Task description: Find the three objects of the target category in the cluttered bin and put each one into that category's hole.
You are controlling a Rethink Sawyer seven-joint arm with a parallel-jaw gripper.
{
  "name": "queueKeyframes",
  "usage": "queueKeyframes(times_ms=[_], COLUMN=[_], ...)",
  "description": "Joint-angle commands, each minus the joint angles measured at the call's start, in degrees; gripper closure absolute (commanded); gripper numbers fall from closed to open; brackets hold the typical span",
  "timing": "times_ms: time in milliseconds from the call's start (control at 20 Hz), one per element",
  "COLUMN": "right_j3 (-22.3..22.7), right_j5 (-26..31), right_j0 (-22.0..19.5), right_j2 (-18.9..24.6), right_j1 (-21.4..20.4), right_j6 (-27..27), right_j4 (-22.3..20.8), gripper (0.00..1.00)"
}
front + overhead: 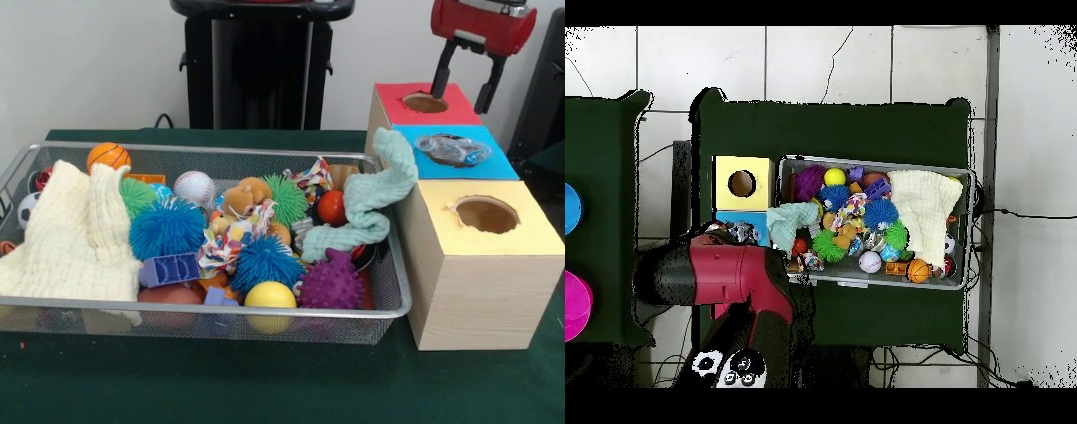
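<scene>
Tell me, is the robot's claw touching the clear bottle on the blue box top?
Apart. The front view shows the open gripper raised above the red top, with a plain gap down to the bottle lying over the blue-topped hole.

A silver wire bin [388, 265], a cream cloth [75, 234], blue spiky balls [166, 227] and a seemingly clear, blue-labelled bottle [453, 149] are shown.

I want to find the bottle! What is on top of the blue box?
A see-through plastic bottle lies over the hole in the blue box top, partly covering the hole. The open gripper hangs above. Inside the box cannot be seen.
</scene>
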Motion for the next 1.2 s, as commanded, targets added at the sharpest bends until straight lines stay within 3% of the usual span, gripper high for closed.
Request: queueKeyframes(times_ms=[50,400,800,950,1000,1200], right_j3=[-1.05,-2.30,0.12,-0.84,-0.29,-0.16], right_j5=[1.15,2.87,-1.30,-1.18,-1.82,-1.62], right_j0=[-2.55,-1.73,-0.73,0.71,0.46,0.70], right_j2=[3.75,2.78,4.57,3.15,3.51,3.16], right_j1=[1.72,1.81,3.36,4.43,4.27,4.17], right_j6=[3.96,5.28,7.40,8.25,7.94,7.44], right_j4=[-0.18,-0.61,0.83,-0.02,0.35,-0.04], gripper=[0.00,0.00,0.00,0.00,1.00,1.00])
